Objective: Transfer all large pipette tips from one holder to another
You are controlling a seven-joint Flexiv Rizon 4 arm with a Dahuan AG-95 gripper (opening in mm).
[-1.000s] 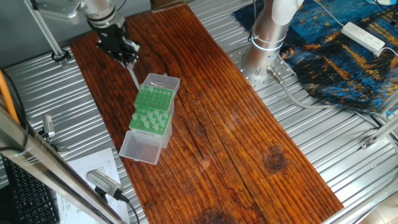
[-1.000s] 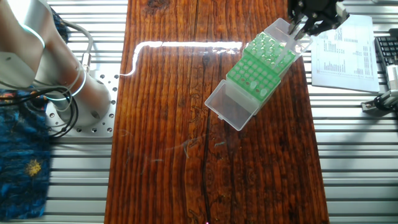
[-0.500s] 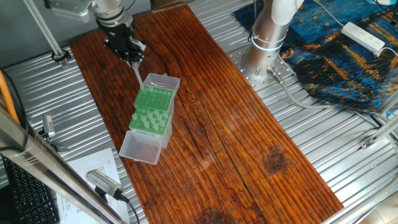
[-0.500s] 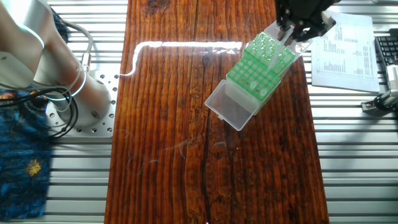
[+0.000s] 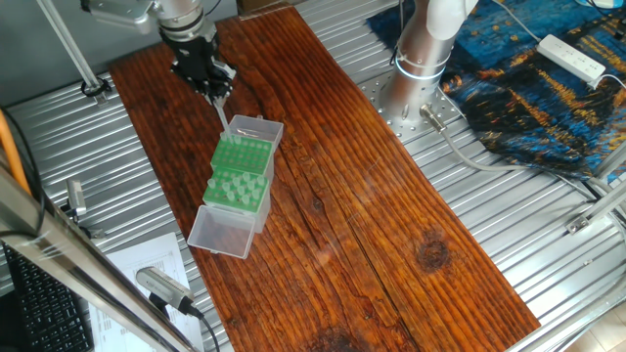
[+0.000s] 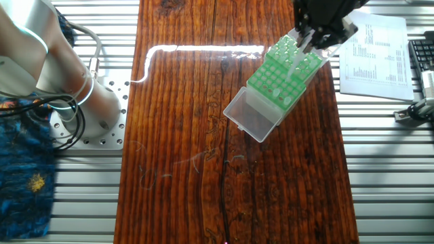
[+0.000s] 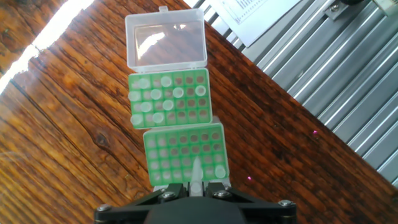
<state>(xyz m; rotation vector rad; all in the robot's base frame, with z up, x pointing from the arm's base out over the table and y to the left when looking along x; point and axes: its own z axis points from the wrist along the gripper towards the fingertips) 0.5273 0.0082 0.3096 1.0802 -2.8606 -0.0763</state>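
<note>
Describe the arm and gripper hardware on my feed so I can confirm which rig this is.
The gripper is black, angular, with visible screws in the hand view. Its fingers are dark. The arm above it is silver-grey metal. The arm's base column is white and silver with a glowing ring.

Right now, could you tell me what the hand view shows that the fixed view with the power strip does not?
The hand view shows more clearly which holes hold large pipette tips: a cluster in the farther green rack, one in the nearer green rack. Only the fixed view shows the arm's base and power strip. Both show the gripper holding a tip over the racks.
</note>
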